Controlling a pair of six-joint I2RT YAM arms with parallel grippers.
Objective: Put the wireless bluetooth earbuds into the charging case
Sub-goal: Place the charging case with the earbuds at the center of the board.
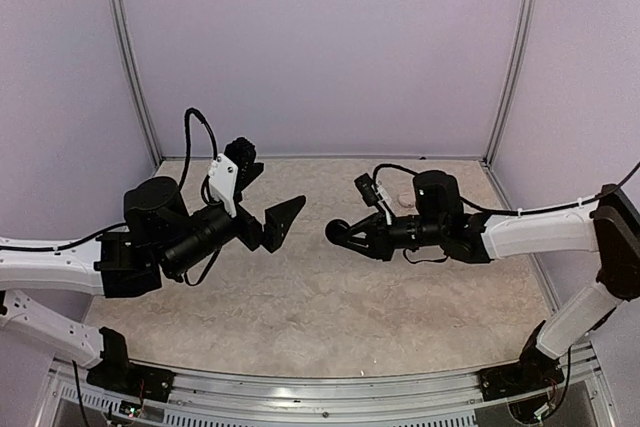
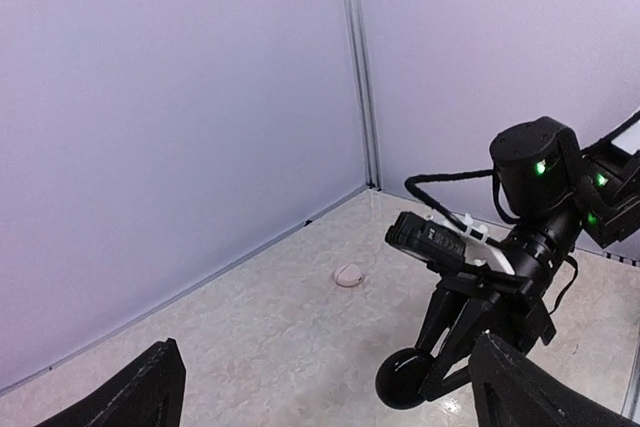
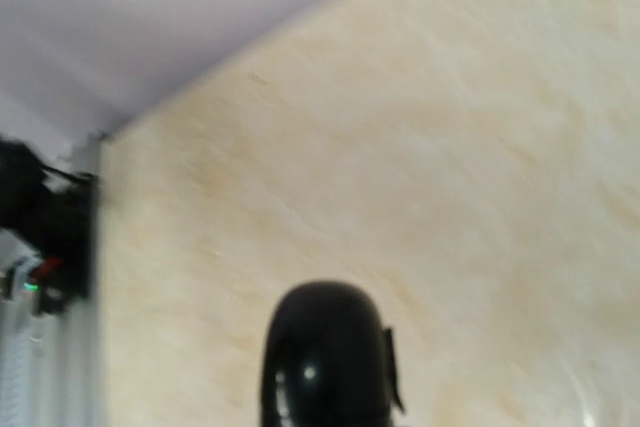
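The charging case point(image 1: 337, 231) is a glossy black round puck, held well above the table at mid-centre with my right gripper point(image 1: 348, 233) shut on it. The left wrist view shows the case point(image 2: 404, 379) pinched at the tip of the right gripper point(image 2: 440, 367). In the right wrist view the case point(image 3: 325, 357) fills the bottom centre and hides the fingers. My left gripper point(image 1: 268, 192) stands open and empty a short way left of the case, pointing toward it; its fingers point(image 2: 140, 392) frame that view's lower corners. The earbuds are out of view.
A small pale pink round object point(image 2: 348, 275) lies on the beige table toward the back right, behind the right arm point(image 1: 405, 200). Lilac walls with metal corner posts point(image 2: 358, 67) close the table on three sides.
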